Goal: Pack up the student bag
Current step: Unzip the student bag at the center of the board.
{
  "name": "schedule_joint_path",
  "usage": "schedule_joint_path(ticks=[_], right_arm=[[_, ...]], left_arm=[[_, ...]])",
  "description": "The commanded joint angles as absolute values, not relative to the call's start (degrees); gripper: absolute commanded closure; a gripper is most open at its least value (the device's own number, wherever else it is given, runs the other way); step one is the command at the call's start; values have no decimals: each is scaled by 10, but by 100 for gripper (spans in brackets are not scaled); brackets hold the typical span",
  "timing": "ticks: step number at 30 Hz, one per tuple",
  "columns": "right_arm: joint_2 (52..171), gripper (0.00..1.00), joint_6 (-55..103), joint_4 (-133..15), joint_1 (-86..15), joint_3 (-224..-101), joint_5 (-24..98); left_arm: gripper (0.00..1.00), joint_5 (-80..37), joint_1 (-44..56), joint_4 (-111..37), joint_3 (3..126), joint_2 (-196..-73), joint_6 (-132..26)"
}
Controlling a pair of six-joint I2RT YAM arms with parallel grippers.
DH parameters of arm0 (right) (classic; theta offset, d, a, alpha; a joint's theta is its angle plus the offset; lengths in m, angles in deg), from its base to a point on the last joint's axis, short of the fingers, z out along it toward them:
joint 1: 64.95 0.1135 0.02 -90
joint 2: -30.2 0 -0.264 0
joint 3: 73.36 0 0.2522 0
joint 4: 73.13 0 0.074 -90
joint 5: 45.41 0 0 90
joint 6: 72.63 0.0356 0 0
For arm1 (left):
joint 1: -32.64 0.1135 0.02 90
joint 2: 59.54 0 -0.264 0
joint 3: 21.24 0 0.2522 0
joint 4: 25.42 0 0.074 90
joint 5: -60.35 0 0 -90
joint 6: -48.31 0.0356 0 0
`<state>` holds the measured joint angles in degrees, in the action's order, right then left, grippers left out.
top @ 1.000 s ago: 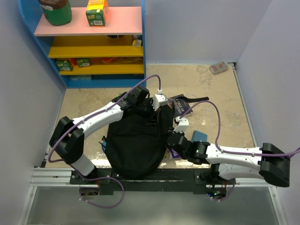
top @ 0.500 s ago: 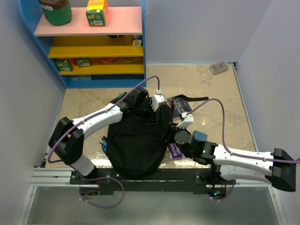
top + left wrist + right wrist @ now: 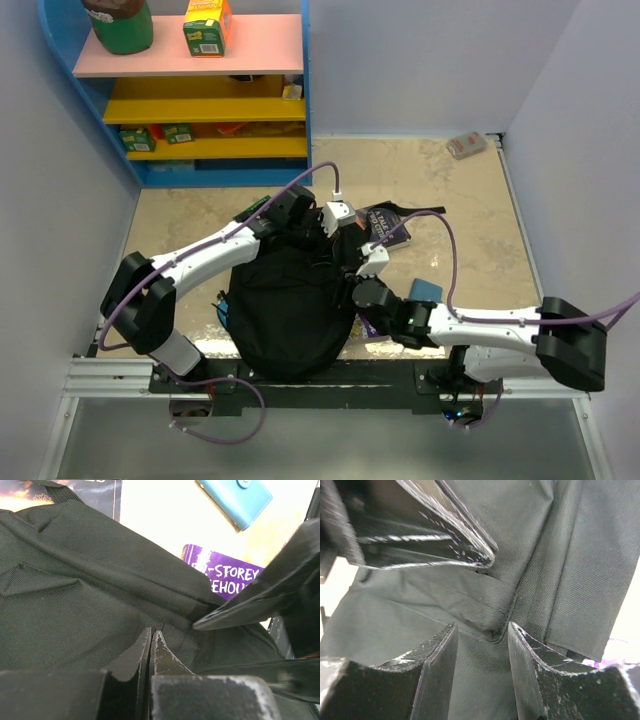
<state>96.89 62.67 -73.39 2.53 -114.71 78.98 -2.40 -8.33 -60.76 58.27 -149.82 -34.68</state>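
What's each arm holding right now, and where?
The student bag: left fingers seem pinched on a fabric fold at its seam; right fingers are open, holding nothing.

A blue shelf unit [image 3: 305, 100] is seen at the far left of the table [image 3: 480, 200]. On its pink top board a green jar [image 3: 120, 25] and a yellow box [image 3: 206, 27] are placed; green boxes [image 3: 137, 138] are kept lower. A purple book [image 3: 235, 575], a blue pencil case [image 3: 235, 500] and a dark book [image 3: 392, 228] are laid on the table. A white object [image 3: 466, 146] is seen in the far right corner.
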Motion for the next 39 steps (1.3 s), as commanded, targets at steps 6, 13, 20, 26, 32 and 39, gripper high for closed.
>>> schedule_joint_path(ticks=[6,13,20,26,32,39], right_arm=[[1053,60,649,-745,24,-1194,841],[1038,83,624,-775,25,-1193,852],[1003,100,631,-755,25,-1174,859],[959,100,651,-733,25,-1136,863],[959,100,656,-722,25,-1122,864],[968,100,648,-721,25,-1118,865]], left_arm=[[100,0,-85,-589,581,-1465,-354],[100,-1,-86,-590,567,-1462,-352],[100,-63,-85,-607,569,-1457,-337],[100,-201,-77,-643,575,-1444,-345],[100,-267,-51,-688,558,-1393,-329],[100,-295,10,-724,511,-1331,-289]])
